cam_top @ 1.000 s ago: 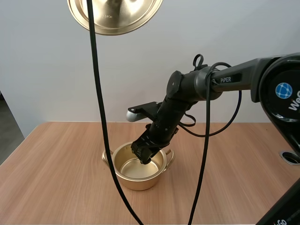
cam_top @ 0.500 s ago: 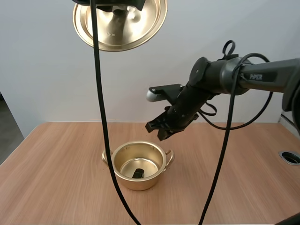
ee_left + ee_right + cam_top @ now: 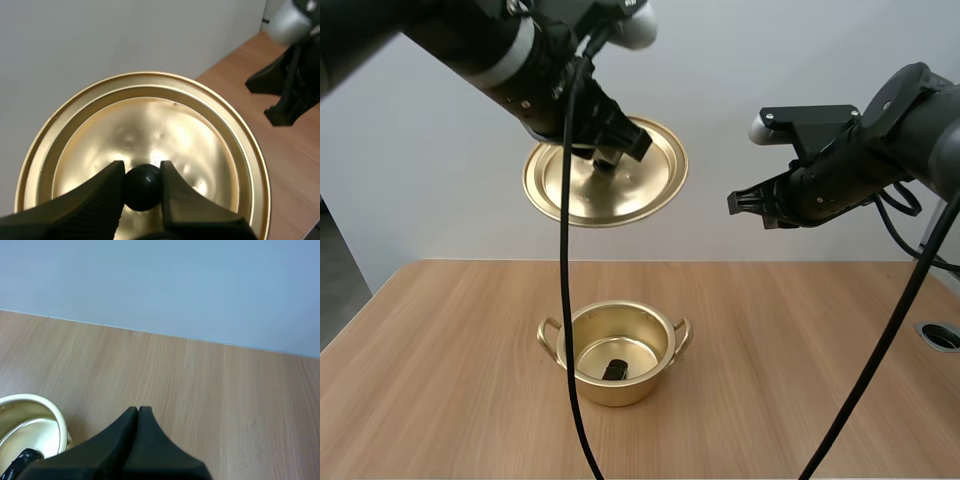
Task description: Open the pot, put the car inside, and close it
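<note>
A gold pot (image 3: 610, 352) with two side handles stands open in the middle of the wooden table, and a small dark car (image 3: 614, 370) lies on its bottom. The gold lid (image 3: 606, 186) hangs high above the pot, tilted. My left gripper (image 3: 608, 150) is shut on the lid's black knob (image 3: 142, 186), one finger on each side of it. My right gripper (image 3: 738, 204) hovers high to the right of the pot, its fingers (image 3: 134, 432) pressed together as one dark wedge with nothing between them. Beside that wedge I see the pot's rim (image 3: 35, 404) and part of the car (image 3: 20, 461).
The wooden table (image 3: 820, 380) is bare around the pot, and its left edge (image 3: 350, 320) drops off. A round metal hole (image 3: 940, 335) sits at the table's far right. A plain pale wall rises behind.
My right gripper left the car in the pot and rose up and to the right, shutting. My left arm has brought the lid down from the top of the view toward the pot.
</note>
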### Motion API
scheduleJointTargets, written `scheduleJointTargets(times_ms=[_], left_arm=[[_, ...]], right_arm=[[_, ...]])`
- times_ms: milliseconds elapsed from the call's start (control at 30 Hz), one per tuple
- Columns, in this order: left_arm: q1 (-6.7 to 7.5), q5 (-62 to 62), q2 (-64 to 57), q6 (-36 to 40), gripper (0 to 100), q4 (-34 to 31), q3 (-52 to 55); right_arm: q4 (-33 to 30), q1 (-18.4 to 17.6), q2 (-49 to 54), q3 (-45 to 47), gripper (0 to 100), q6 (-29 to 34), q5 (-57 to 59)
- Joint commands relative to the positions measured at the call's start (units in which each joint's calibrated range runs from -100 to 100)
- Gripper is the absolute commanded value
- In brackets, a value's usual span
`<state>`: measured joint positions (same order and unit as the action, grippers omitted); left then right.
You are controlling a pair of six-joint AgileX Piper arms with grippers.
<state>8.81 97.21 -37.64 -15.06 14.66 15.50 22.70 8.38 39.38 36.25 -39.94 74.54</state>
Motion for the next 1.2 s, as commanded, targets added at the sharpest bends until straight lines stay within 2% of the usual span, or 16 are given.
scheduleJointTargets(times_ms=[0, 200, 433, 867, 1167], left_arm=[[-0.05, -6.2, 0.6, -0.7, 0, -0.3, 11.6], [-0.05, -16.0, 4.8, -3.5, 0, 0.9, 24.0], [-0.05, -22.6, 10.8, -5.1, 0, 1.3, 31.0], [-0.05, -29.8, 16.0, -7.0, 0, 5.1, 31.7], [-0.05, -29.4, 19.1, -7.0, 0, 5.2, 31.7]], right_arm=[[0.0, 0.0, 0.4, -0.1, 0, 1.0, 0.0], [0.2, 0.0, 0.7, -0.1, 0, 1.3, 0.0], [0.6, 0.0, 0.7, -0.1, 0, 0.8, 0.0], [1.0, 0.0, 0.7, -0.1, 0, 0.5, -1.8], [1.0, 0.0, 0.7, -0.1, 0, -0.6, -1.9]])
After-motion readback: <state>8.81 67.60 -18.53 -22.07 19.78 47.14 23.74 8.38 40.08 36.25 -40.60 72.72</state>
